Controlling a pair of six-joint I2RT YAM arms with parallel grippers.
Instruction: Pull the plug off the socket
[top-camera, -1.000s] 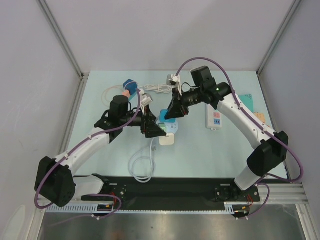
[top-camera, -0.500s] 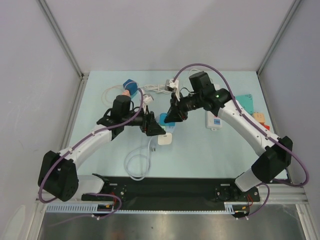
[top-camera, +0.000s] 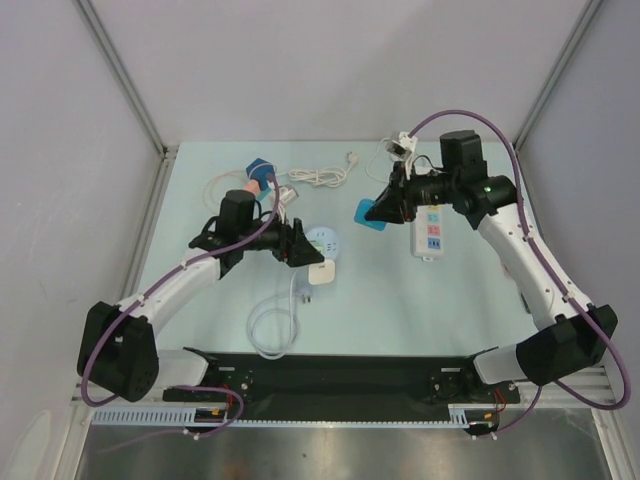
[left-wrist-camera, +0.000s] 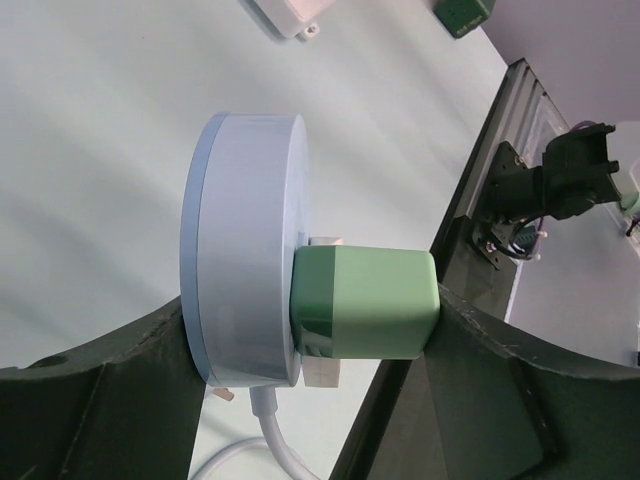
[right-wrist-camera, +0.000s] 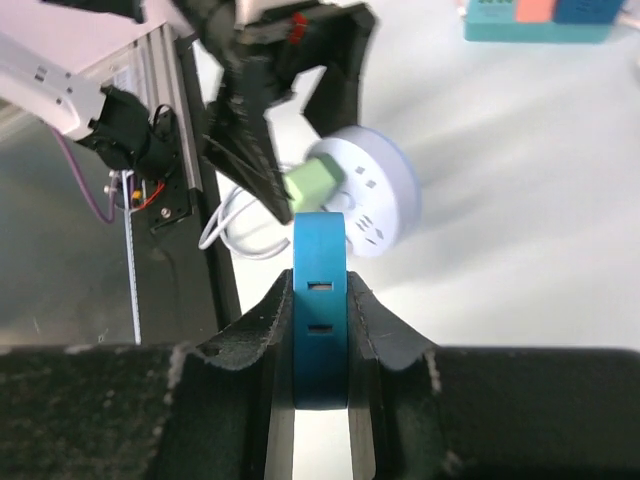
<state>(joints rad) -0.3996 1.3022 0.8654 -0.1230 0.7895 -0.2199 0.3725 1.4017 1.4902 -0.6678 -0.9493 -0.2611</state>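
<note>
Here, pale mint tabletop (top-camera: 400, 300), grey walls (top-camera: 330, 70), left hand (top-camera: 303, 247) spread wide clasping round socket (top-camera: 325, 240), right hand (top-camera: 380, 210) pinching blue plug (top-camera: 367, 214).

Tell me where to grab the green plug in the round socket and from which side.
Take the green plug by two opposite flat sides of its blocky body, which stands clear of the face of the round socket. Come from the face side, so the pull likely runs straight out.
</note>
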